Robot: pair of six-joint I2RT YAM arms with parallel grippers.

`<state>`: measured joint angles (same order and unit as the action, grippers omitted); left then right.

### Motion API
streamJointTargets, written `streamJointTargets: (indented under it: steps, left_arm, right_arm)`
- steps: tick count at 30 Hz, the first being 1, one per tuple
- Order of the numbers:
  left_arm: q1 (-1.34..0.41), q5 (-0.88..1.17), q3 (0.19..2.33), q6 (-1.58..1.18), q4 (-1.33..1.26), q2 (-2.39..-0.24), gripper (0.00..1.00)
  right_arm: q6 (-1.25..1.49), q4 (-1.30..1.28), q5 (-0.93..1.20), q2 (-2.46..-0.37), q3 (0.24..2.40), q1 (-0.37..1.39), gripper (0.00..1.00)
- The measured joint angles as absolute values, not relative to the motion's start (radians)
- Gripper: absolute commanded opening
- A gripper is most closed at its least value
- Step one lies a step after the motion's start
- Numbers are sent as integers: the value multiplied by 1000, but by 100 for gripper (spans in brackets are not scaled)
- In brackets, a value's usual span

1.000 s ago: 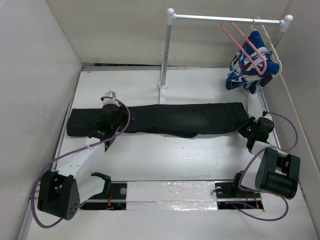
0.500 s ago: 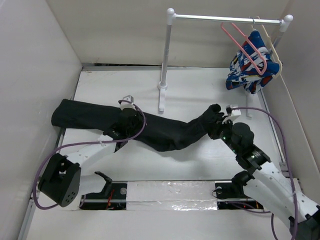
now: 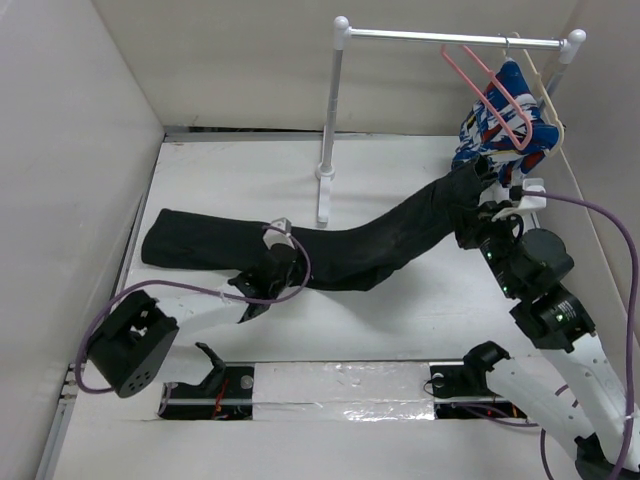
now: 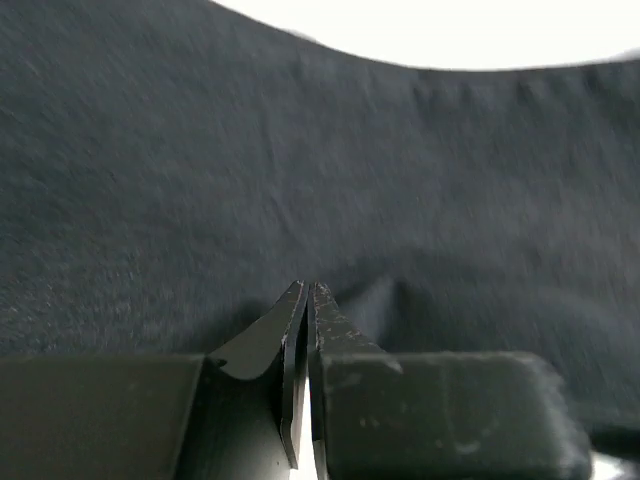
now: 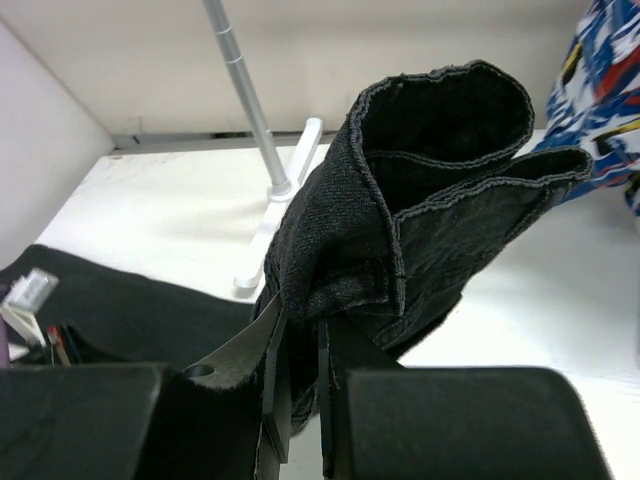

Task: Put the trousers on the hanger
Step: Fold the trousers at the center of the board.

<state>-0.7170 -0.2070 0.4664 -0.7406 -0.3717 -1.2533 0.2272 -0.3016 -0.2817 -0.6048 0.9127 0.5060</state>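
Observation:
The black trousers (image 3: 330,248) stretch from the table's left side up to the right, and they fill the left wrist view (image 4: 300,160). My right gripper (image 3: 480,190) is shut on their folded end (image 5: 440,170) and holds it raised, just below and left of the pink hanger (image 3: 490,92), which hangs on the rail. The cloth sits between the fingers (image 5: 300,325). My left gripper (image 3: 283,264) is shut, with its tips (image 4: 307,292) against the trousers' middle. No cloth shows between its jaws.
The white rack has a rail (image 3: 440,38) and a pole (image 3: 330,110) standing at the table's back; the pole also shows in the right wrist view (image 5: 245,100). A cream hanger (image 3: 548,105) carries a blue, white and red garment (image 3: 500,150) right behind the raised end. White walls close in left and right.
My right gripper has lifted the trousers' right end off the table, up and right towards the hangers. The left gripper has slid right and nearer along the trousers, and the cloth has shifted right.

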Motion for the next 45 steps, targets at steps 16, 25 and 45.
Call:
streamJointTargets:
  steps: [16,25,45]
  left_arm:
    - [-1114,-236,849,-861,-518,-1849,0]
    - [-1153,-204,923,-851,-543,-1888,0]
    - [-669,-424,951,-614,82,-566,28]
  right_arm:
    - [151,-365,-197,-727,1103,529,0]
    - [118,-362,-161,-887,1240,622,0]
    - [90,-186,-203,-1571,1651,941,0]
